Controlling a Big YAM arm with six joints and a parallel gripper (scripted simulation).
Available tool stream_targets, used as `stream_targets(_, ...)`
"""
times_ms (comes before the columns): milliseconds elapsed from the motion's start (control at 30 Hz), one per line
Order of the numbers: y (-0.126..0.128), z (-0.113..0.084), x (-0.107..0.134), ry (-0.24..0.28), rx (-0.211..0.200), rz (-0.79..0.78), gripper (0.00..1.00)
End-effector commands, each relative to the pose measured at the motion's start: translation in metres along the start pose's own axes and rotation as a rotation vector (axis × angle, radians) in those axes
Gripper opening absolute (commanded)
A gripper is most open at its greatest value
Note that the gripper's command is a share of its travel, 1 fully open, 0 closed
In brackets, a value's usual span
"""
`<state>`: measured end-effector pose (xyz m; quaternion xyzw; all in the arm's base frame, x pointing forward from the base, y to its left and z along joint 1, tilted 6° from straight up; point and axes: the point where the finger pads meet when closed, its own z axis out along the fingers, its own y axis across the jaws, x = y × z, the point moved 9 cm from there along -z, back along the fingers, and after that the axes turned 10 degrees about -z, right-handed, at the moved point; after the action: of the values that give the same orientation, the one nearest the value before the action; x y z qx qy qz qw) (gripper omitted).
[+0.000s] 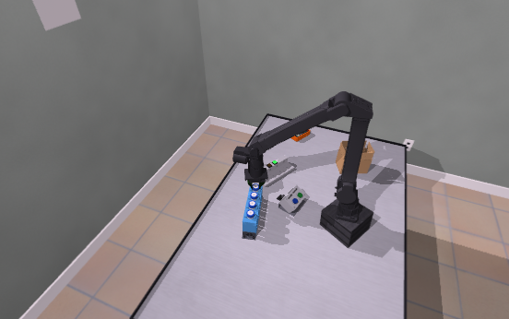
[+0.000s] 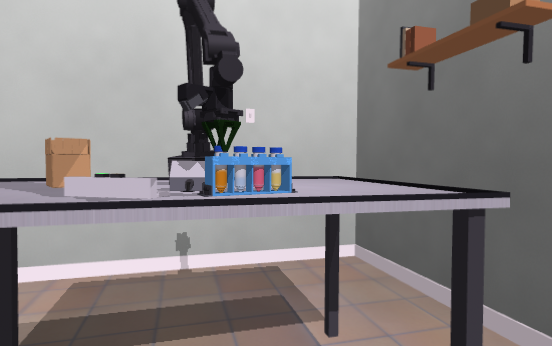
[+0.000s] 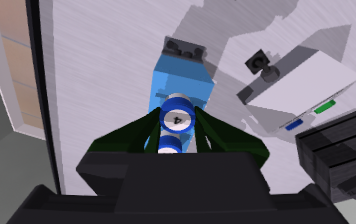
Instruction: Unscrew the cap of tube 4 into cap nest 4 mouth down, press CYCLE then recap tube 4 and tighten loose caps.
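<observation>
My fingers are clenched on the cap of tube 4 (image 3: 176, 119), which sits on its tube at the end of the blue decapping station (image 3: 182, 82), probably being screwed, so next I turn until it stops.

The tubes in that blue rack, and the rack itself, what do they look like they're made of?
The tubes look like clear plastic or glass: the orange, pale, red and yellow contents show through. Their blue caps, like cap 4 in the gripper, look like matte plastic with white numbered tops. The rack seems to be moulded plastic: a flat, even blue with no shine. The pictures cannot settle it.
</observation>
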<state>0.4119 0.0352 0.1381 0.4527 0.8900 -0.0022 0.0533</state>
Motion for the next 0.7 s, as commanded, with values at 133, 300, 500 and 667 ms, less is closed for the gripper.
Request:
stream_targets(133,0.0018,0.0001,0.0042,0.001,-0.008,0.104,0.0)
stream_targets(300,0.0018,0.0001,0.0042,0.001,-0.008,0.104,0.0)
stream_targets(500,0.0076,-0.0082,-0.0038,-0.011,-0.025,0.102,0.49)
stream_targets(667,0.0076,-0.0082,-0.0038,-0.011,-0.025,0.102,0.49)
